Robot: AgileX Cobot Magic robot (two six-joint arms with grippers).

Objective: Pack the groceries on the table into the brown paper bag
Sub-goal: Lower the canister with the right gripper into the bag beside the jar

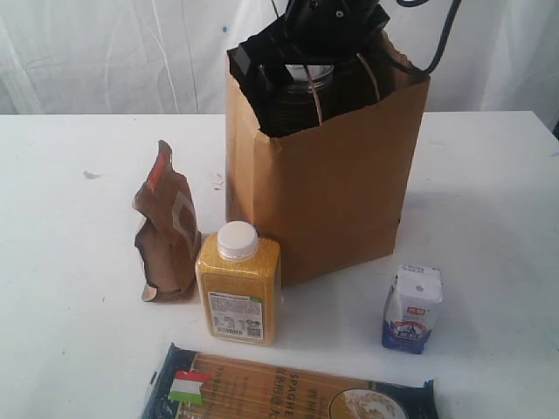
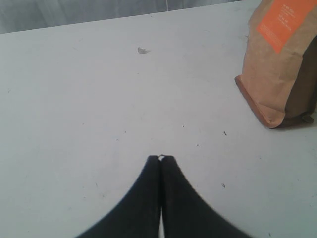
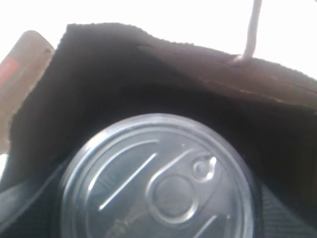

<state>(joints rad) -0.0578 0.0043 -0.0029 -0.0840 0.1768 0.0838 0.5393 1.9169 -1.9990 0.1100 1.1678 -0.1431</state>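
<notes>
Packing judged partly done: silver-lidded dark jar is held in wide-set right gripper at mouth of brown paper bag. Brown pouch left of bag, yellow bottle, white-blue carton and spaghetti pack before bag are left unpacked on table. Left gripper is closed, empty.
</notes>
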